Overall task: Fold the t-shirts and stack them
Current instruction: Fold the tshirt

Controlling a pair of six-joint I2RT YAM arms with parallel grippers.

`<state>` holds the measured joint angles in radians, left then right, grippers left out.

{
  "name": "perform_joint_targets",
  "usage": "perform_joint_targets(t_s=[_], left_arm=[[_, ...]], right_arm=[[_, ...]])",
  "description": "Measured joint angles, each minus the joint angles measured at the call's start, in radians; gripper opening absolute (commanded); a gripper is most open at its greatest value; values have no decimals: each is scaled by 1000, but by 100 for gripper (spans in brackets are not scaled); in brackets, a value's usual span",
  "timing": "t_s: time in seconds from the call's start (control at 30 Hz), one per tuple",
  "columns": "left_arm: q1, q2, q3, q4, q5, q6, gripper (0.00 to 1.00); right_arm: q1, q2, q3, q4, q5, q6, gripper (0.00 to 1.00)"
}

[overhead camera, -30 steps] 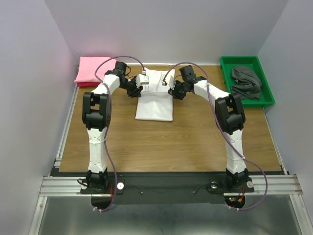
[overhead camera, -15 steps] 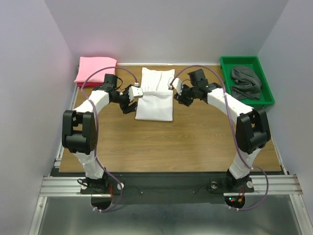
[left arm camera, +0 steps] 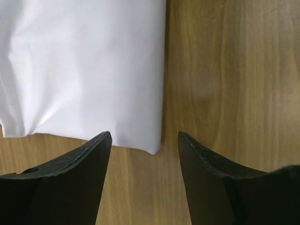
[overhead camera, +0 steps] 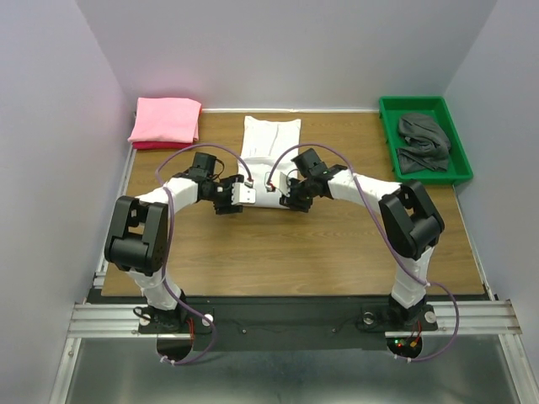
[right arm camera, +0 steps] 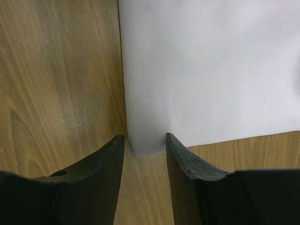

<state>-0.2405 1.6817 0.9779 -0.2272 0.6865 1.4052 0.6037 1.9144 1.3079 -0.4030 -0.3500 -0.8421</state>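
the white t-shirt point(overhead camera: 269, 145) is laid mid-table, folded. its near corners are straddled by the spread left gripper point(left arm camera: 144, 140) and the part-open right gripper point(right arm camera: 144, 143); nothing is gripped.

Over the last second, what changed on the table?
Both grippers, left and right, pulled back from the middle of the white shirt to its near edge. The pink shirt and grey shirt in the tray stayed put.

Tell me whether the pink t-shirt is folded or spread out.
Folded. The pink t-shirt lies as a compact, layered rectangle at the table's far left corner, no sleeves showing.
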Motion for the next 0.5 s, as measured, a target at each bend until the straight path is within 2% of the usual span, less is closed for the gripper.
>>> perform_joint_targets(t_s=[0.1, 0.27, 0.37, 0.4, 0.43, 0.47, 0.5], left_arm=[[-16, 38, 21, 22, -26, 13, 58], [-40, 77, 31, 22, -60, 38, 56], [-48, 77, 32, 17, -71, 54, 47], [-52, 77, 32, 14, -80, 60, 39], [-55, 77, 32, 13, -85, 61, 34], [-58, 77, 33, 10, -92, 60, 21], [-61, 77, 35, 5, -99, 59, 17]], right_arm=[[0, 6, -3, 16, 10, -11, 45], [0, 13, -34, 37, 17, -27, 40], [0, 14, -41, 55, 16, -34, 32], [0, 16, -45, 67, 18, -35, 21], [0, 17, -45, 70, 18, -34, 15], [0, 18, -45, 76, 23, -35, 10], [0, 19, -46, 80, 27, -37, 6]])
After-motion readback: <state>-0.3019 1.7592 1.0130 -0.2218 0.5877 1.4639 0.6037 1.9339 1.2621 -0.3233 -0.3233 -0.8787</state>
